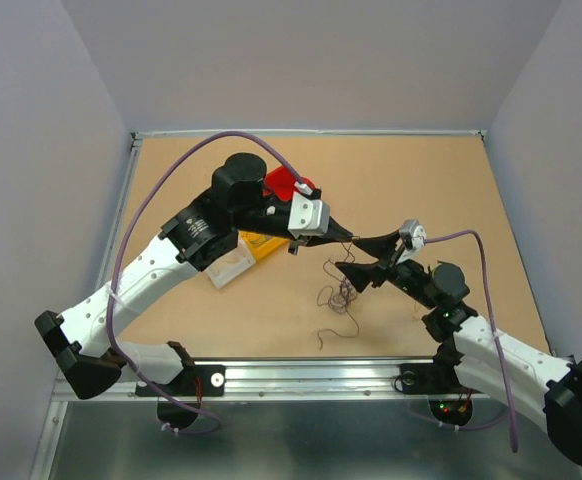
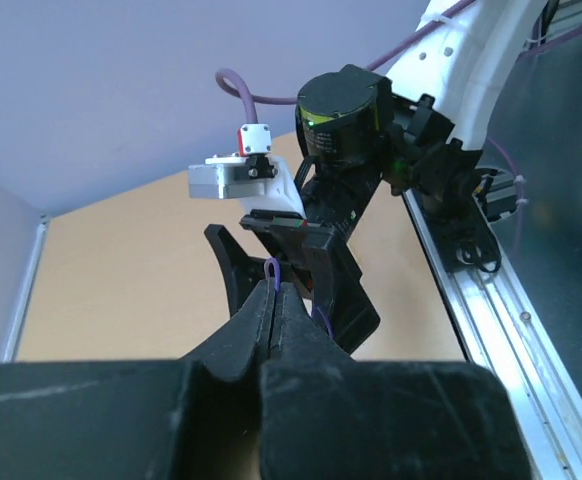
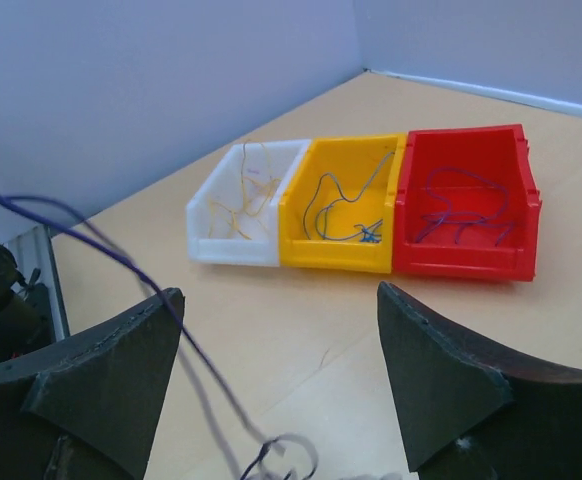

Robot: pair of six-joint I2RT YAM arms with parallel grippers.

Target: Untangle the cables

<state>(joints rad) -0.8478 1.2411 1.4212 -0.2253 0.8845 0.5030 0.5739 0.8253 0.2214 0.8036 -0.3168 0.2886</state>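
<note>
Currently the left claw is clenched, its two fingers pressed flat together on a purple cable whose small loop pokes up just above the fingertips. In the right wrist view that same thin purple strand runs slanting down from the upper left, past the left finger, to a curl at the bottom edge. The right claw is released, jaws spread wide with the purple strand between them, and it sits close in front of the left claw above the middle of the tabletop. The rest of the cables lie in a loose clump on the tabletop just below the two claws. Farther off, a white bin, a yellow bin and a red bin stand side by side, touching, each with a few fine wires inside.
</note>
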